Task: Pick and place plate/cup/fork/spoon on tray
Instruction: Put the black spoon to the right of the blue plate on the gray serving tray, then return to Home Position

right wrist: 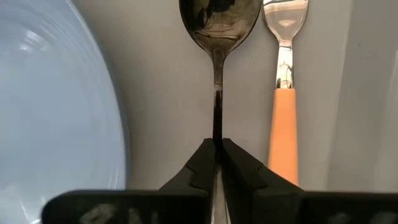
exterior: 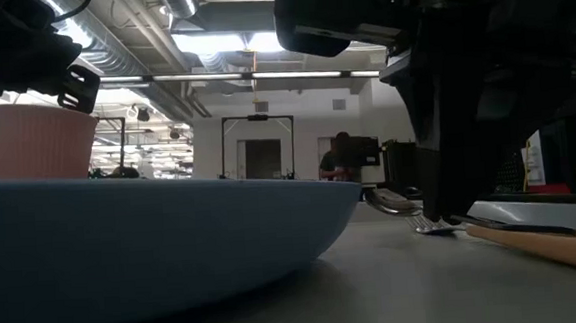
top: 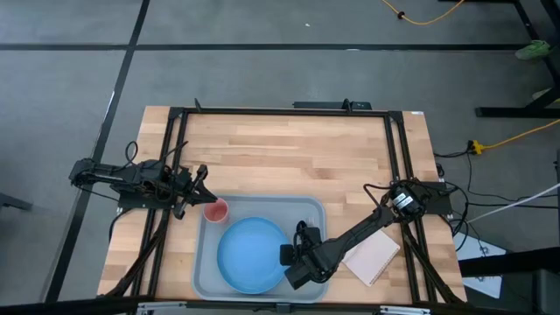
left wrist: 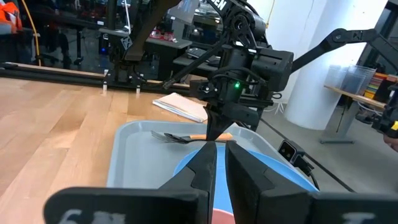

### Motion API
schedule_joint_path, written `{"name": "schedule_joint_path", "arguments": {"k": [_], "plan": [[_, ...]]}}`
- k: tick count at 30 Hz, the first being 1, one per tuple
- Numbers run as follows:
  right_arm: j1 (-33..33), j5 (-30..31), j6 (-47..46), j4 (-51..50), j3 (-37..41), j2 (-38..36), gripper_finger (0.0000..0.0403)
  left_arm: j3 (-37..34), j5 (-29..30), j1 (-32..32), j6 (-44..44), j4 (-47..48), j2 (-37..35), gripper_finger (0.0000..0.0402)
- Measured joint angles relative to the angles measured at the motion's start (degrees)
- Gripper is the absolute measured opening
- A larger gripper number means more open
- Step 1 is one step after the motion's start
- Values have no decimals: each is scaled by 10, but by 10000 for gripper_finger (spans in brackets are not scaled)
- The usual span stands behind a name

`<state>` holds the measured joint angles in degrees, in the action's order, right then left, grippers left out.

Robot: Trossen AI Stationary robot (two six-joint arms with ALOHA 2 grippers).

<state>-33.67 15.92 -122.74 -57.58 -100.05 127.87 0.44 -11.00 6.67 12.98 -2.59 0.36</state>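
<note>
The grey-blue tray (top: 203, 278) holds the light-blue plate (top: 253, 255), and the pink cup (top: 216, 210) stands in its far left corner. The orange-handled fork (right wrist: 285, 118) lies on the tray floor by the right rim. The dark spoon (right wrist: 219, 25) lies parallel to the fork, on its plate side. My right gripper (top: 306, 238) is over the tray's right part, shut on the spoon. My left gripper (top: 204, 198) is at the cup's far left side, its fingers (left wrist: 205, 168) almost together. The cup shows pink below them (left wrist: 222, 218). My right gripper pinches the spoon's handle (right wrist: 216, 134) between its two fingers, which come from above and slant toward the far edge, lying along the spoon. The spoon is level, bowl pointing away, low over the tray floor; I cannot tell whether it rests there. My left gripper: I cannot tell whether it touches the cup.
A small beige flat rectangle (top: 372, 254) lies on the wooden table just right of the tray, under my right arm. The far half of the table (top: 289, 149) is bare wood inside the black frame rails.
</note>
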Motion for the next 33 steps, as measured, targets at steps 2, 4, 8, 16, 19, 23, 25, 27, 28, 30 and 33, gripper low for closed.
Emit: {"name": "schedule_joint_path", "arguments": {"k": [2, 4, 8, 16, 19, 23, 25, 27, 28, 30, 33], "plan": [[0, 0, 0, 0, 0, 0, 24, 0, 0, 0, 0, 0, 0, 27], [1, 0, -1, 0, 0, 1, 24, 0, 0, 0, 0, 0, 0, 27], [3, -6, -3, 9, 1, 8, 26, 0, 0, 0, 0, 0, 0, 27], [4, 9, -2, 11, 2, 14, 89, 0, 0, 0, 0, -2, 0, 27], [4, 23, -3, 11, 2, 15, 94, 0, -1, 0, 0, -2, 0, 27], [4, 24, -14, 8, 2, 13, 92, 0, -1, 0, 0, -3, 0, 27], [3, 24, -15, 1, 2, 4, 92, 0, 0, 0, 0, -3, 0, 27], [0, 35, -15, -8, 1, -9, 92, 0, 0, 0, 0, -3, 0, 27], [-1, 45, -15, -14, 1, -16, 91, 0, 0, 0, 0, -3, 0, 27], [-5, 69, -7, -27, 1, -27, 91, 0, 0, 0, 0, -3, 0, 27], [-14, 124, 58, -16, 1, -49, 91, 0, 0, 0, 0, -4, 0, 27]]}}
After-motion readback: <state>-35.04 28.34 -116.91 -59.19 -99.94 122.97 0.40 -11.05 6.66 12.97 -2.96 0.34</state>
